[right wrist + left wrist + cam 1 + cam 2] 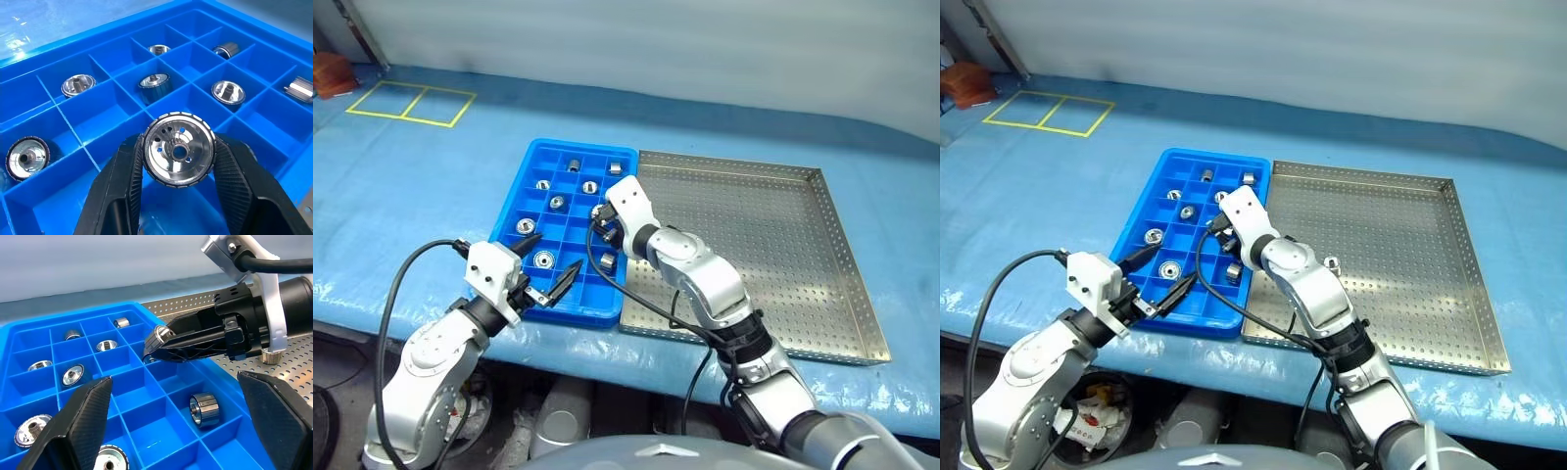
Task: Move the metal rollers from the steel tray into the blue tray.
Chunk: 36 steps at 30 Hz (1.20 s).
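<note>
The blue tray (530, 162) lies left of the steel tray (773, 245) on the table. Several metal rollers (543, 259) sit in its compartments. My right gripper (157, 343) hovers over the blue tray's right side, shut on one roller (178, 149) held by its ribbed rim above an empty cell. My left gripper (554, 256) stands open over the tray's near edge, nothing between its fingers (85, 418). One roller (1331, 262) lies on the steel tray's dotted floor beside my right arm.
A blue cover spreads over the table, with yellow tape squares (411, 103) at the far left and a brown object (331, 73) in the far corner. The table's front edge runs just below both trays.
</note>
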Each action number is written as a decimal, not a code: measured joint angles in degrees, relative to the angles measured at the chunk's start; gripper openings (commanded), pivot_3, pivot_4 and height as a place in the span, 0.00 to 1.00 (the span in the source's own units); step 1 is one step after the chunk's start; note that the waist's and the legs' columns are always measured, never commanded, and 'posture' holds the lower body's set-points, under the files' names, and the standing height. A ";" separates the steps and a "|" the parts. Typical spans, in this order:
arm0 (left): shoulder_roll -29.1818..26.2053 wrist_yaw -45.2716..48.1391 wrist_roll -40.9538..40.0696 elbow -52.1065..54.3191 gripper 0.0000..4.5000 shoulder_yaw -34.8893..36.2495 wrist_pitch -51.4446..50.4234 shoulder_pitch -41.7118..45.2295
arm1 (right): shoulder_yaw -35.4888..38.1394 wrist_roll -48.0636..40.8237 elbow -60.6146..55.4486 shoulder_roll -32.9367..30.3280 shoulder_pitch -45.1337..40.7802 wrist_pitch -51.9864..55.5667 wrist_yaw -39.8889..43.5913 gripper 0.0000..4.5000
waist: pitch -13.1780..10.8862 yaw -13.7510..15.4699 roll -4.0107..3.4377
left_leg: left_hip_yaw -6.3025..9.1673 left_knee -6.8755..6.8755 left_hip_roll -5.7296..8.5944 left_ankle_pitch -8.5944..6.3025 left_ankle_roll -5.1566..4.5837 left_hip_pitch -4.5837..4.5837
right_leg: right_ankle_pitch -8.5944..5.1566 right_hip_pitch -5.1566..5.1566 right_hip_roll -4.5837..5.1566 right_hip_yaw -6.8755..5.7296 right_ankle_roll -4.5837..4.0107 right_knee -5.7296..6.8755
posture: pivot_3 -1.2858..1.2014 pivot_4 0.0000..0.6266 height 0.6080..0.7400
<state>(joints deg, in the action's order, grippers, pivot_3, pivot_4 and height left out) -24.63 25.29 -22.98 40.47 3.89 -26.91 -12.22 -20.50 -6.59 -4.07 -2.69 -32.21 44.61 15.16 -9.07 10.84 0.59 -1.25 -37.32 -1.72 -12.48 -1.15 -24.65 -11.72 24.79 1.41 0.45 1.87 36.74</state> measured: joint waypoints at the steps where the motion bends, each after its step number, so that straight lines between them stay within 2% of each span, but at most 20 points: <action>1: 0.01 -0.04 0.00 0.00 1.00 -0.07 0.00 0.14 | -0.24 0.30 1.04 0.55 -0.33 -0.81 0.12 0.38 | 0.00 0.14 0.00 | -0.01 0.02 0.00 0.00 0.00 -0.01 | 0.00 0.01 0.00 -0.01 0.00 0.00 | 0.70 0.24 1.00; 11: -0.01 -0.06 0.00 0.00 1.00 -1.05 -0.01 1.02 | -0.65 2.03 9.89 3.01 -1.18 -5.42 2.02 0.38 | 0.00 1.13 0.00 | -0.02 0.06 0.00 0.01 0.04 -0.02 | -0.03 0.02 0.00 -0.06 -0.05 0.00 | 0.70 0.24 1.00; 13: -0.03 -0.03 0.00 0.00 1.00 -1.21 -0.03 1.24 | -0.48 2.07 10.78 3.07 -1.17 -5.66 2.22 0.55 | 0.00 1.13 -0.01 | -0.02 0.06 0.00 0.01 0.04 -0.02 | -0.03 0.02 0.00 -0.06 -0.05 0.00 | 0.70 0.24 1.00; 19: -0.44 0.81 -0.22 -0.04 1.00 -1.53 -0.15 2.69 | 0.68 2.00 9.76 2.84 -0.59 -5.53 2.25 0.98 | 0.00 1.01 -0.01 | -0.01 0.06 0.01 0.01 0.04 -0.03 | -0.03 0.02 0.00 -0.07 -0.06 -0.01 | 0.68 0.24 1.00; 22: -1.44 2.12 -0.24 -0.32 1.00 -2.11 -0.23 4.54 | 1.87 1.79 6.35 2.34 0.44 -4.75 1.97 0.99 | 0.00 0.87 -0.02 | -0.02 0.05 0.01 0.01 0.05 -0.04 | -0.04 0.02 0.01 -0.07 -0.06 -0.02 | 0.65 0.24 1.00; 28: -2.64 4.98 -0.52 -5.16 1.00 -3.34 -0.32 12.62 | 6.80 1.42 -8.65 -0.58 4.88 -0.72 0.08 0.99 | 0.00 -0.68 -0.01 | 0.01 0.05 0.05 0.01 0.04 -0.04 | -0.04 -0.02 0.03 -0.08 -0.06 -0.05 | 0.61 0.24 1.00; 36: -1.02 7.90 0.67 -16.01 1.00 -9.54 -1.32 24.08 | 15.92 2.14 -19.72 -3.55 13.04 6.46 -6.38 0.99 | 0.00 -5.30 0.00 | 0.01 0.01 0.09 0.03 0.03 0.01 | -0.02 -0.08 0.03 -0.02 -0.02 0.01 | 0.57 0.24 1.00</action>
<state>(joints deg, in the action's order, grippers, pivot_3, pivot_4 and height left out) -25.65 33.19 -22.31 24.46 -5.65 -28.23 11.86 -4.58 -4.45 -23.79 -6.23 -19.18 51.07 8.78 -9.07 5.54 0.59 -1.24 -37.30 -1.63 -12.45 -1.12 -24.64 -11.73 24.71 1.44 0.42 1.84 36.75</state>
